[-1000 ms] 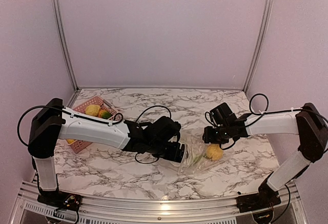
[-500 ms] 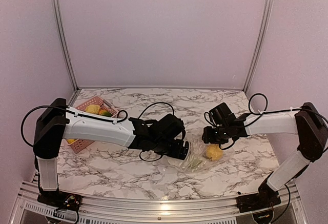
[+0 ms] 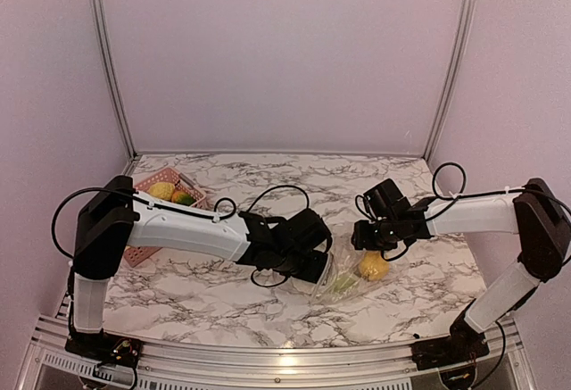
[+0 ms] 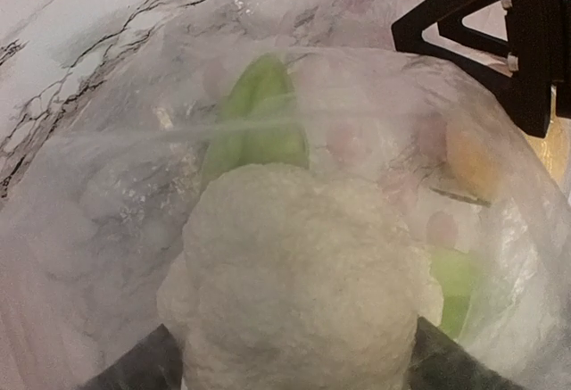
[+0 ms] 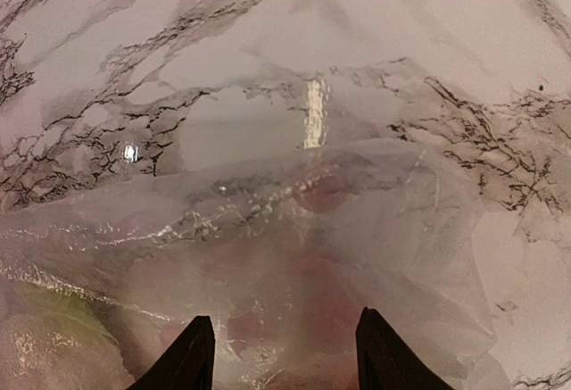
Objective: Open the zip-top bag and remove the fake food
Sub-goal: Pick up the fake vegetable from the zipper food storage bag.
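Extraction incomplete: large clear crinkly zip-top bag point(image 3: 343, 281), at 5 o'clock, holds fake food point(image 3: 373, 266). I see left gripper point(image 3: 314, 269) jaws wide around a white knobbly piece point(image 4: 294, 274) and right gripper point(image 5: 285, 354) jaws apart on film; I cannot tell whether either is clamped.

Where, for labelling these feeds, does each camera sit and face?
Top: above and behind the bases, looking down on the table; left arm and right arm show.
Left wrist: on the left arm, facing the bag close up; its dark fingers flank a pale lumpy piece.
Right wrist: on the right arm, looking down at bag and table; two fingertips show.
Shared: all three see the bag.
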Robot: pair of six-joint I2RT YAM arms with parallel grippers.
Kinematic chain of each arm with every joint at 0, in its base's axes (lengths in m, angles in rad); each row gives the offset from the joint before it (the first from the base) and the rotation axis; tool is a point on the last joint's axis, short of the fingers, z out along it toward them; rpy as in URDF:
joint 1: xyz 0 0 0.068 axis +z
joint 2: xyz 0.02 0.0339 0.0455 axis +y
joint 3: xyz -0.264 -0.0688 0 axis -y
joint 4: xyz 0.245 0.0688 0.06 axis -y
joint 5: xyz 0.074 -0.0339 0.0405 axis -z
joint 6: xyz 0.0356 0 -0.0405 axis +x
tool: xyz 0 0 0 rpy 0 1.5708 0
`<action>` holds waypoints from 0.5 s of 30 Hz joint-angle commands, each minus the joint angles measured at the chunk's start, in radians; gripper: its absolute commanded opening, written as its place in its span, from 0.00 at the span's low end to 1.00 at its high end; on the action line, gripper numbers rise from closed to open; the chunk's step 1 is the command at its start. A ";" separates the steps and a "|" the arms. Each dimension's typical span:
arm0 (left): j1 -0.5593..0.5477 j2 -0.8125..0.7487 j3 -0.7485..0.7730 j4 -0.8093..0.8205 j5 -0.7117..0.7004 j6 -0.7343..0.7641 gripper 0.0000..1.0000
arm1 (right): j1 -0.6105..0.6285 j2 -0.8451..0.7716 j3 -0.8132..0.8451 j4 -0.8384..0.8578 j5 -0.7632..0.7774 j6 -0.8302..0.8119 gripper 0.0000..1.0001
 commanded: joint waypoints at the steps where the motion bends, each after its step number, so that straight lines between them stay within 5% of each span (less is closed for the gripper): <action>1: -0.008 0.032 0.008 -0.043 -0.030 0.012 0.81 | 0.012 0.005 0.020 -0.016 0.008 0.006 0.52; 5: -0.008 0.001 -0.012 -0.035 -0.052 0.012 0.70 | 0.012 0.006 0.016 -0.014 0.011 0.010 0.52; 15: -0.008 -0.169 -0.160 0.060 -0.103 -0.011 0.67 | 0.012 0.024 0.018 -0.005 0.010 0.009 0.52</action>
